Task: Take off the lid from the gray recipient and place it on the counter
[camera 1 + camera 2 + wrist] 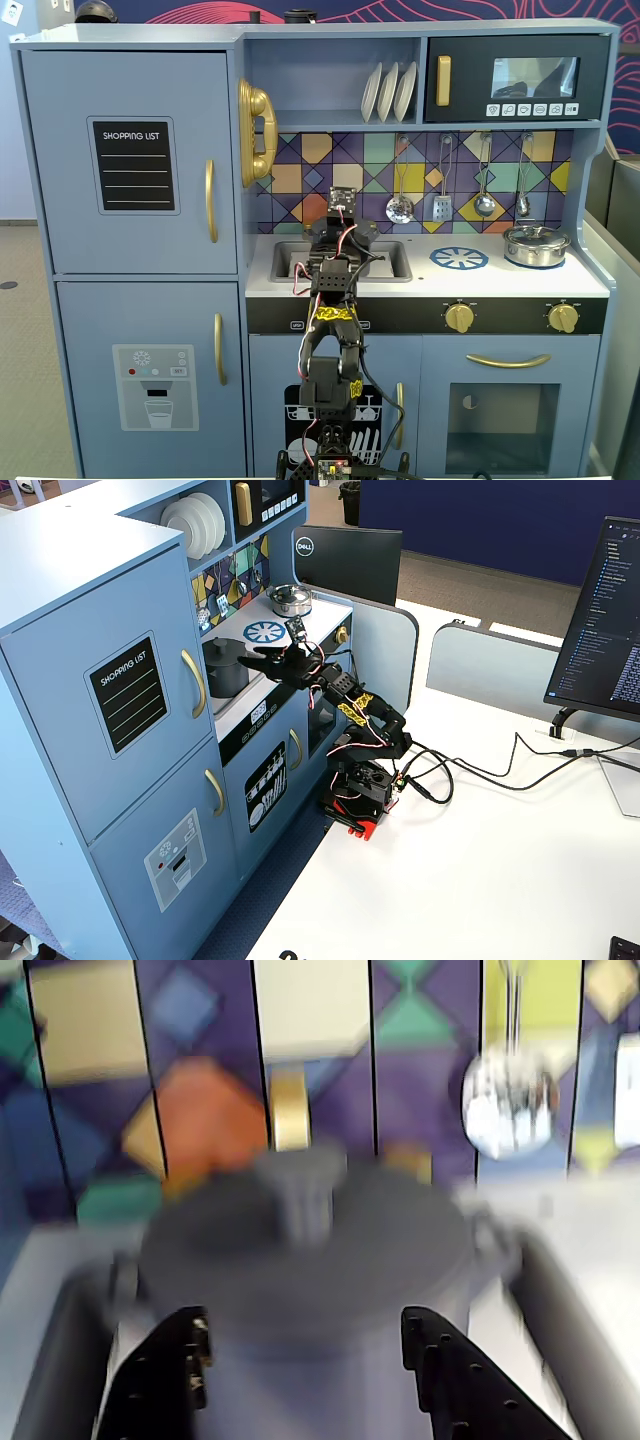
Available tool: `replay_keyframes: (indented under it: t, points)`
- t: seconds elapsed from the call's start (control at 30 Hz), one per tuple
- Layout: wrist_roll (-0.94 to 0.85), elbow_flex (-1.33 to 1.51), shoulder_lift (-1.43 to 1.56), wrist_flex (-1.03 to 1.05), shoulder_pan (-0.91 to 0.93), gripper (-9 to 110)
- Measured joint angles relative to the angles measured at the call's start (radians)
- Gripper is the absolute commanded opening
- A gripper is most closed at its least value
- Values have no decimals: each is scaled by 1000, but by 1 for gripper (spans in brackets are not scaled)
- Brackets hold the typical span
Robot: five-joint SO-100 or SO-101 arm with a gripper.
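Wrist view: lid [300, 1235] on gray recipient [330, 1380].

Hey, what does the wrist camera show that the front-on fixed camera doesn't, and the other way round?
Only the wrist view shows the gray pot close up, blurred, with the lid on it, knob up, and the open gripper with one finger at each side of the pot. Only the front-on fixed view shows the whole toy kitchen: the silver pot on the counter, the burner print and the plates; there the arm hides the gray pot. Both show the tiled backsplash and a hanging ladle.
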Motion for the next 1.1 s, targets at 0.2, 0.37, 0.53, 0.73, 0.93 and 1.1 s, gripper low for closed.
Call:
replay_keyframes:
  t: [0.2, 0.37, 0.53, 0.73, 0.93, 1.1]
  points:
    - [-29, -37, -87, -84, -23, 17]
    - [-34, -46, -146, -110, -21, 16]
    - [-32, -46, -206, -133, -23, 16]
    - [-18, -109, -305, -156, -23, 15]
    - [-17, -193, -420, -186, -23, 14]
    - [-8, -256, -505, -187, -21, 13]
